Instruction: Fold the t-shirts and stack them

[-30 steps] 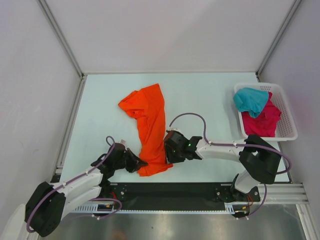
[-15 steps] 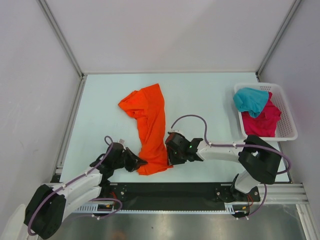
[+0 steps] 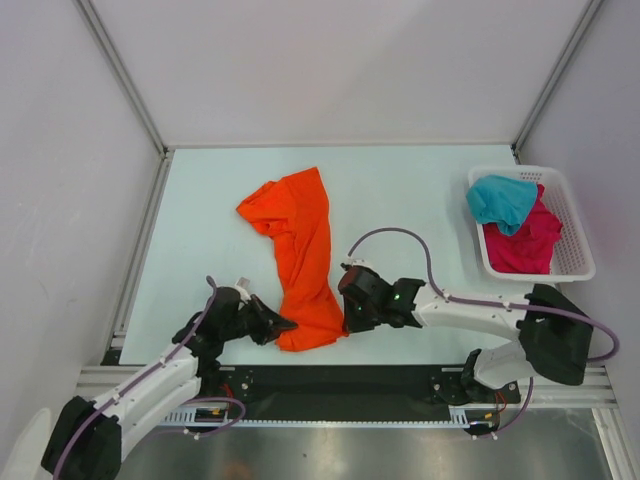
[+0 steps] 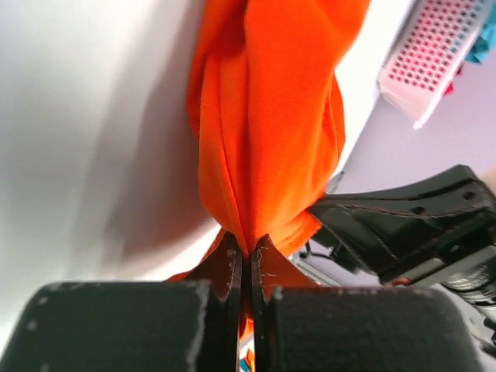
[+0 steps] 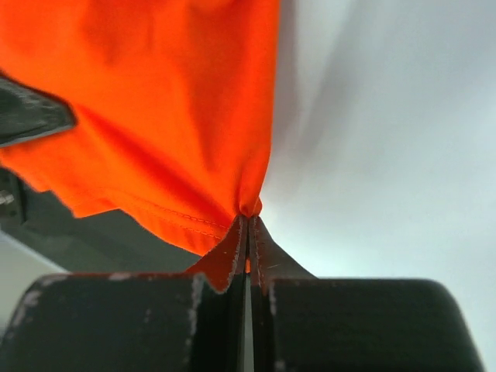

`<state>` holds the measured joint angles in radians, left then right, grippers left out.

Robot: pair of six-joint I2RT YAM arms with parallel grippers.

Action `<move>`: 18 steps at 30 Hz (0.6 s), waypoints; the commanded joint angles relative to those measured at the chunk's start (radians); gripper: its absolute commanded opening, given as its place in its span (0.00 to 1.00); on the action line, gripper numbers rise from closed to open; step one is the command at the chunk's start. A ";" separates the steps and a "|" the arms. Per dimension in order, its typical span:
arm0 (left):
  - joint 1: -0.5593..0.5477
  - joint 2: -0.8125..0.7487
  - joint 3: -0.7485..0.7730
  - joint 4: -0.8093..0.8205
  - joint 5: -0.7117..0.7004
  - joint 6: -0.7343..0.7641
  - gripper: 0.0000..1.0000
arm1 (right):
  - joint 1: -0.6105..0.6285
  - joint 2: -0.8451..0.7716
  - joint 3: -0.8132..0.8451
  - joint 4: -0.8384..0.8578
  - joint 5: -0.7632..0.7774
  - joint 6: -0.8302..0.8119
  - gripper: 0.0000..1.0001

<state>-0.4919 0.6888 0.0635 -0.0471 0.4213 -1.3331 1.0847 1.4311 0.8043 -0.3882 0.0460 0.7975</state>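
Note:
The orange t-shirt (image 3: 300, 255) lies bunched in a long strip down the middle of the table. My left gripper (image 3: 281, 326) is shut on its near left hem corner, cloth pinched between the jaws (image 4: 249, 248). At the near right edge of the same hem my right gripper (image 3: 347, 318) is shut on the fabric (image 5: 249, 217). The teal t-shirt (image 3: 501, 200) and the magenta t-shirt (image 3: 527, 243) lie crumpled together in the basket at the far right.
A white slotted basket (image 3: 575, 232) stands at the table's right edge. Metal frame posts and white walls border the table on three sides. The black rail with the arm bases (image 3: 340, 382) runs along the near edge.
My right gripper has closed on the orange shirt's hem and its arm has shifted slightly right and toward the near edge. The left gripper has kept its grip and risen slightly.

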 commanded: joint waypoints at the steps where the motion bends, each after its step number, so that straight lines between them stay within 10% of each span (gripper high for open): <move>1: 0.009 -0.102 -0.007 -0.075 0.106 -0.066 0.01 | 0.030 -0.119 0.075 -0.154 0.063 0.022 0.00; 11: 0.010 -0.316 -0.056 -0.053 0.180 -0.280 0.17 | 0.061 -0.178 0.183 -0.265 0.129 0.013 0.00; 18: 0.056 0.008 -0.021 0.230 0.186 -0.229 0.24 | -0.074 0.015 0.317 -0.236 0.049 -0.133 0.00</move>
<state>-0.4820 0.4885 0.0540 0.0151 0.5644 -1.5902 1.0824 1.3590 1.0302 -0.6380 0.1196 0.7612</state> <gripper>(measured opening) 0.227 0.011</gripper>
